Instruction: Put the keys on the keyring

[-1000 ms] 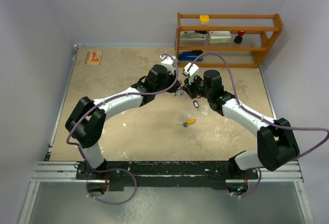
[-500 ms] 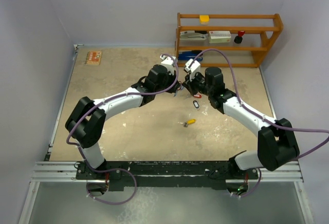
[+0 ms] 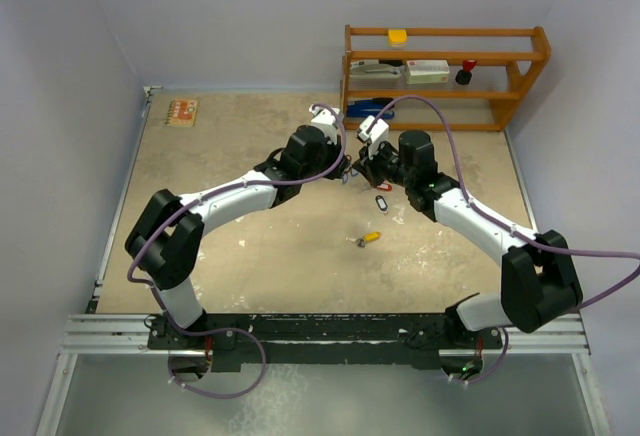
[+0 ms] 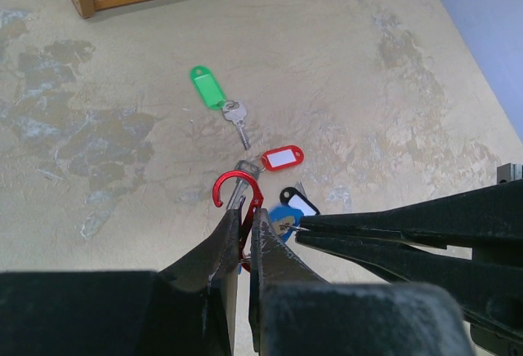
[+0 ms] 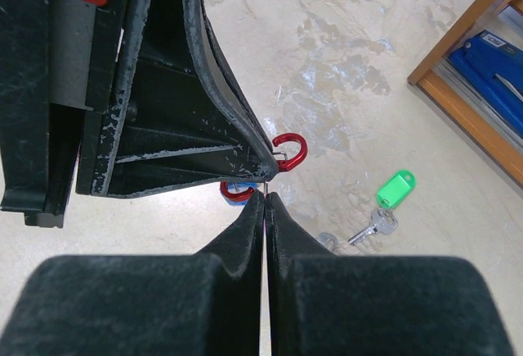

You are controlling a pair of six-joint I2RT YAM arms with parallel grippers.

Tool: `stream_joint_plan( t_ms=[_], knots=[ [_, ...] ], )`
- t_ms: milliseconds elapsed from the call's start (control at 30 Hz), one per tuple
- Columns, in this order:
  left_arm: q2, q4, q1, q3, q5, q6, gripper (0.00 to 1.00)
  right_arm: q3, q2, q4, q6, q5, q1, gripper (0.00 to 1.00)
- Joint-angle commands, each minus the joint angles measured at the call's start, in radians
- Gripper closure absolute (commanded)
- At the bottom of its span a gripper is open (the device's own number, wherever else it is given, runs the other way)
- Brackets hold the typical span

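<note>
Carabiner keyring (image 4: 234,185), red, is pinched by the clenched left gripper (image 4: 245,219) at lower centre. The right gripper (image 4: 299,230) is pressed shut against the blue-tagged key (image 4: 283,214) just beside it. The green-tagged key (image 4: 209,88) is seen above, apart.

Table (image 3: 250,156): shelf unit (image 3: 440,31) at 1 o'clock, small board (image 3: 182,112) at 10 o'clock.
Grippers: left gripper (image 4: 245,215) and right gripper (image 5: 265,195) meet tip to tip near the centre.
Keyring (image 4: 237,175): between the left gripper's fingers.
Keys, left wrist view: far key (image 4: 235,115) at the keyring's 12 o'clock, near key (image 4: 282,157) just beside it at 2 o'clock.
Lone key (image 3: 370,239), top view: 6 o'clock of the grippers, apart.
</note>
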Motion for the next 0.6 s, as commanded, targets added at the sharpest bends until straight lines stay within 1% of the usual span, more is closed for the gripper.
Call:
stream_joint_plan(
  t_ms=[0, 567],
  knots=[
    [-0.053, 0.063, -0.006, 0.001, -0.007, -0.004, 1.0, 0.019, -0.008, 0.019, -0.014, -0.031, -0.003, 1.0],
    [-0.063, 0.051, -0.005, 0.001, -0.006, 0.002, 1.0, 0.019, 0.006, 0.027, -0.003, -0.002, -0.003, 1.0]
  ],
)
